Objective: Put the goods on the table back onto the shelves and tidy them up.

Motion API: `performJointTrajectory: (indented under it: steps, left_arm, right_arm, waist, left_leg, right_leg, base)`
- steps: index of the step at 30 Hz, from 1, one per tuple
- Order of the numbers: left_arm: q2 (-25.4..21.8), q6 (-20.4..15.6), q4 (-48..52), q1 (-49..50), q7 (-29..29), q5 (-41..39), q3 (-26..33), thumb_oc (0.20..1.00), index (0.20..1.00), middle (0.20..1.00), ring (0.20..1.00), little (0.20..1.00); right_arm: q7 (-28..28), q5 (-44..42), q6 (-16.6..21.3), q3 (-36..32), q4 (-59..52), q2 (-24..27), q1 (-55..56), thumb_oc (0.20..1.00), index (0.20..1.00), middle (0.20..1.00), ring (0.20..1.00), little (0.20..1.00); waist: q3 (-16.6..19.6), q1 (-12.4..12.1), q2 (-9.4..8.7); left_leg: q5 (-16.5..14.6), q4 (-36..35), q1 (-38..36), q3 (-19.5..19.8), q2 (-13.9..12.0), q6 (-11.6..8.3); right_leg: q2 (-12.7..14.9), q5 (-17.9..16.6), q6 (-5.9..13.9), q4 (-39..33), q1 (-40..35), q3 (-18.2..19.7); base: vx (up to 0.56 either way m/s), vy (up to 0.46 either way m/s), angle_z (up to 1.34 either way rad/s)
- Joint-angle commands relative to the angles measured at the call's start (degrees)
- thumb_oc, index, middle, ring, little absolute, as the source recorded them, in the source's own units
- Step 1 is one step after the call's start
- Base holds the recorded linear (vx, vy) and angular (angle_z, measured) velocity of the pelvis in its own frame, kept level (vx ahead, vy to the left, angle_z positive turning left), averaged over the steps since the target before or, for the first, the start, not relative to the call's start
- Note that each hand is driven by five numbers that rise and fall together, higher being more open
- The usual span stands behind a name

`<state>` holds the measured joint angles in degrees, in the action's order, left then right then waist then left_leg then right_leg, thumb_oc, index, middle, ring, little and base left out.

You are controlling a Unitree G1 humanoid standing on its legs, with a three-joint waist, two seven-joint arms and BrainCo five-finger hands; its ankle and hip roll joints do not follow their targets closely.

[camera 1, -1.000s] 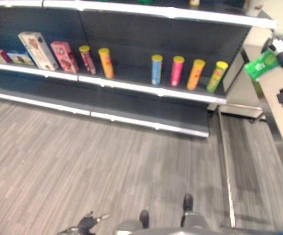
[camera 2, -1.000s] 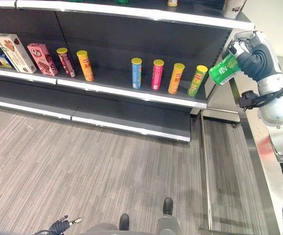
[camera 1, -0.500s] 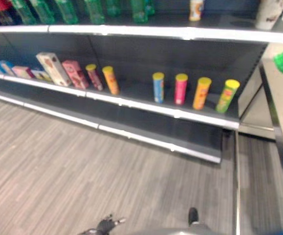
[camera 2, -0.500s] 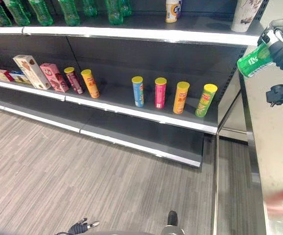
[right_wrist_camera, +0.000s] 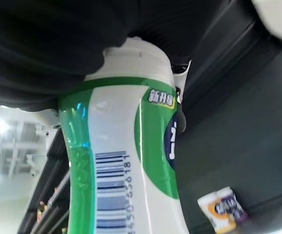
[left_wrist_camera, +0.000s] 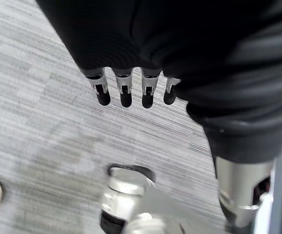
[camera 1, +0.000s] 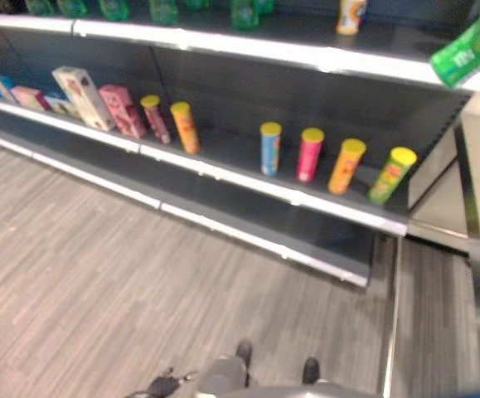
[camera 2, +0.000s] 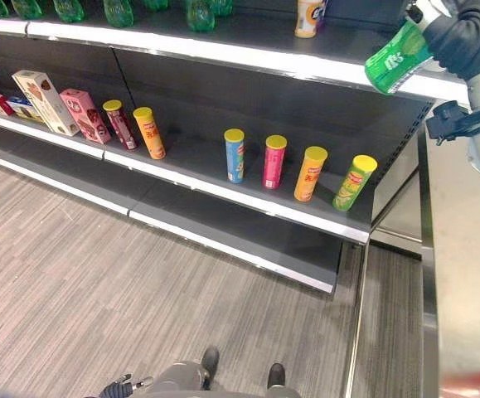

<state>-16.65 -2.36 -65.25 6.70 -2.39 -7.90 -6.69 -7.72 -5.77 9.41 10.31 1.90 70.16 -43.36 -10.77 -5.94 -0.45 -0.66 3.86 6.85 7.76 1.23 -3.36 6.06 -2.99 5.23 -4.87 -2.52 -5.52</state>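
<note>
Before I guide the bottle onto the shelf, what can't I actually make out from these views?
- Right hand: its fingers sit behind the green plastic bottle and dark cover; wrist view is too close.
- Green bottles on the top shelf: cut off by the frame's upper edge, so gaps between them are unclear.
- Left hand: thumb hidden under its cover.

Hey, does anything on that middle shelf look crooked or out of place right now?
Mostly tidy. The lime-green can at the right end of the middle shelf stands upright, like the blue and pink cans. The right hand holds a green bottle tilted near the upper shelf.
</note>
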Motion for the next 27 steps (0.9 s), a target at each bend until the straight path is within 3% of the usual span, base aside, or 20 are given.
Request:
performJointTrajectory:
  steps: [1, 3, 5, 6, 9, 14, 17, 20, 22, 24, 26, 27]
  left_arm:
    - [-4.95, -1.63, -0.46, -0.83, 0.5, -1.09, -2.24, 1.0, 1.0, 1.0, 1.0, 1.0]
    - [-5.07, -1.54, -0.68, -0.67, 0.58, -1.13, -2.14, 1.0, 1.0, 1.0, 1.0, 1.0]
    - [-4.77, -1.57, -1.31, -0.18, 0.51, -1.0, -1.93, 1.0, 1.0, 1.0, 1.0, 1.0]
    - [-4.66, -1.44, -1.47, 0.08, 0.8, -1.11, -1.56, 1.0, 1.0, 1.0, 1.0, 1.0]
    - [-5.34, -1.61, -1.36, 0.75, 1.2, -1.03, -0.47, 1.0, 1.0, 1.0, 1.0, 1.0]
    - [-5.86, -1.53, -0.86, 0.65, 1.41, -1.68, -0.21, 1.0, 1.0, 1.0, 1.0, 1.0]
    - [-6.58, -1.28, -0.28, 0.23, 1.43, -1.75, -0.5, 1.0, 1.0, 1.0, 1.0, 1.0]
    - [-7.57, -0.89, 0.46, -0.11, 1.32, -1.89, -0.75, 1.0, 1.0, 1.0, 1.0, 1.0]
    - [-7.89, -0.78, 0.2, -0.49, 1.16, -1.59, -1.21, 1.0, 1.0, 1.0, 1.0, 1.0]
    - [-7.94, -0.73, -0.07, -0.54, 1.25, -1.15, -1.34, 1.0, 1.0, 1.0, 1.0, 1.0]
    - [-8.4, -0.72, -0.31, -0.53, 1.01, -0.87, -0.89, 1.0, 1.0, 1.0, 1.0, 1.0]
    - [-8.37, -0.74, -0.33, -0.52, 1.01, -0.88, -0.87, 1.0, 1.0, 1.0, 1.0, 1.0]
  right_arm:
    - [-1.84, -2.94, 1.94, 2.98, 3.0, 2.54, -8.34, 0.2, 0.2, 0.2, 0.2, 0.2]
    - [-2.2, -3.16, 1.76, 5.05, 3.7, 2.02, -10.46, 0.2, 0.2, 0.2, 0.2, 0.2]
    - [-2.47, -2.94, 1.73, 6.11, 4.46, 1.16, -11.15, 0.2, 0.2, 0.2, 0.2, 0.2]
    - [-2.52, -2.16, 1.6, 6.35, 4.04, 0.27, -12.05, 0.2, 0.2, 0.2, 0.2, 0.2]
    - [-2.43, -2.34, 1.69, 7.44, 4.19, -2.13, -13.32, 0.2, 0.2, 0.2, 0.2, 0.2]
    - [-2.73, -2.81, 1.78, 8.74, 4.82, -2.97, -14.93, 0.2, 0.2, 0.2, 0.2, 0.2]
    - [-2.76, -2.27, 1.28, 8.84, 5.4, -3.22, -14.86, 0.2, 0.2, 0.2, 0.2, 0.2]
    - [-2.67, -0.97, 0.46, 8.3, 5.85, -3.16, -14.52, 0.2, 0.2, 0.2, 0.2, 0.2]
    - [-2.66, -0.82, 0.36, 9.37, 6.46, -2.97, -15.97, 0.2, 0.2, 0.2, 0.2, 0.2]
    - [-2.81, -0.66, 0.41, 10.1, 7.08, -3.28, -16.62, 0.2, 0.2, 0.2, 0.2, 0.2]
    - [-2.4, -0.03, -0.18, 11.65, 8.63, -3.54, -17.48, 0.2, 0.2, 0.2, 0.2, 0.2]
    - [-2.41, -0.06, -0.15, 11.81, 8.73, -3.56, -17.65, 0.2, 0.2, 0.2, 0.2, 0.2]
  waist:
    - [1.16, -3.55, -2.87]
    - [1.14, -4.45, -2.94]
    - [1.75, -4.83, -2.75]
    - [2.18, -5.4, -2.33]
    - [3.38, -6.79, -4.28]
    - [4.32, -7.37, -6.02]
    - [4.52, -7.0, -6.37]
    - [3.35, -5.7, -5.54]
    - [1.86, -4.44, -4.04]
    - [1.67, -3.92, -3.26]
    - [1.88, -4.05, -3.32]
    - [1.75, -3.83, -3.26]
  left_leg:
    - [4.82, -8.86, 5.79, 1.64, -1.42, -2.9]
    - [5.7, -8.86, 6.86, 0.8, -1.98, -3.42]
    - [4.58, -8.86, 6.46, 1.13, -2.25, -3.08]
    - [7.29, -8.86, 4.71, 1.55, -3.3, -3.24]
    - [8.57, -8.86, 0.85, -1.74, -3.39, -2.25]
    - [7.2, -8.86, -1.44, -3.73, -2.14, -0.97]
    - [5.84, -8.86, -2.84, -3.72, -1.1, 0.52]
    - [4.65, -8.86, -5.61, -2.59, -0.3, 2.09]
    - [4.54, -8.86, -6.96, -1.65, -0.72, 2.55]
    - [4.21, -8.86, -7.45, -1.64, -0.92, 2.73]
    - [2.91, -8.86, -8.21, -1.13, -0.61, 2.58]
    - [2.81, -8.86, -8.42, -0.93, -0.62, 2.56]
  right_leg:
    - [-4.31, 3.26, 0.44, -0.13, -1.7, 2.59]
    - [-5.15, 3.85, 0.17, -0.13, -2.6, 3.42]
    - [-5.81, 4.3, 0.28, -0.13, -3.06, 4.13]
    - [-6.67, 5.48, -0.02, -0.13, -4.52, 5.01]
    - [-5.16, 5.47, 0.38, -0.13, -6.73, 5.2]
    - [-3.68, 5.09, 1.13, 0.86, -8.27, 4.06]
    - [-3.83, 6.15, 2.32, 8.23, -6.19, 3.16]
    - [-5.08, 2.09, 5.58, 23.68, 0.5, 2.67]
    - [-6.48, -0.94, 7.17, 33.32, 5.86, 3.07]
    - [-6.34, -0.87, 7.62, 36.82, 8.12, 2.61]
    - [-2.3, 2.12, 5.63, 29.68, 7.92, 0.77]
    - [-2.29, 2.19, 5.6, 29.4, 7.48, 0.54]
  base:
    - [0.21, 0.037, -0.19]
    - [0.2, 0.038, -0.15]
    - [0.14, 0.04, -0.32]
    - [0.24, 0.101, -0.3]
    - [0.3, 0.148, -0.47]
    - [0.19, 0.12, -0.37]
    - [0.18, 0.18, -0.04]
    - [0.11, 0.19, -0.05]
    - [0.03, 0.153, 0.0]
    - [0.05, 0.099, 0.06]
    - [0.16, 0.055, 0.05]
    - [0.12, -0.029, 0.14]
